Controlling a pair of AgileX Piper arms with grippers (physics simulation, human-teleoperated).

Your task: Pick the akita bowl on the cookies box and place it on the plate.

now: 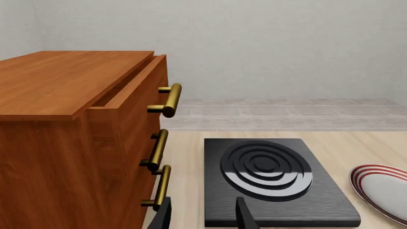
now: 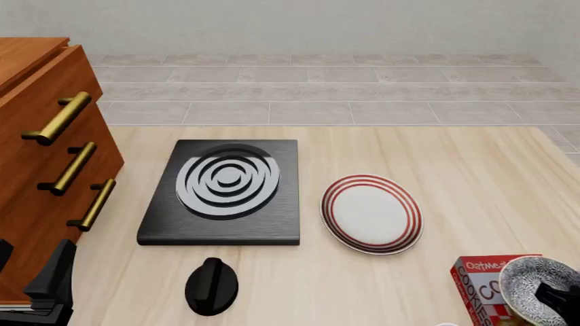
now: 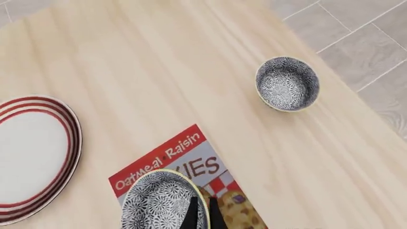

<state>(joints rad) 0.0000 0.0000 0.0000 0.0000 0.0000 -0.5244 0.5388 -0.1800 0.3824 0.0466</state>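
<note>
The speckled akita bowl (image 3: 159,202) is over the red cookies box (image 3: 190,160) near the table's front right corner. My right gripper (image 3: 202,213) has its fingers pinched together on the bowl's rim. Whether the bowl rests on the box or is just off it I cannot tell. From the front, the bowl (image 2: 534,284) covers the box's (image 2: 473,285) right part, with the right gripper (image 2: 560,304) at its near side. The red-ringed plate (image 2: 371,212) lies flat on the table, left of the box and farther back. My left gripper (image 1: 203,217) is open and empty, low at the front left (image 2: 32,272).
A black burner slab (image 2: 224,190) with white rings lies left of the plate, and a black knob (image 2: 211,285) is in front of it. A wooden drawer cabinet (image 2: 37,142) with brass handles fills the left side. A second speckled bowl (image 3: 287,83) stands on the table to the right of the box.
</note>
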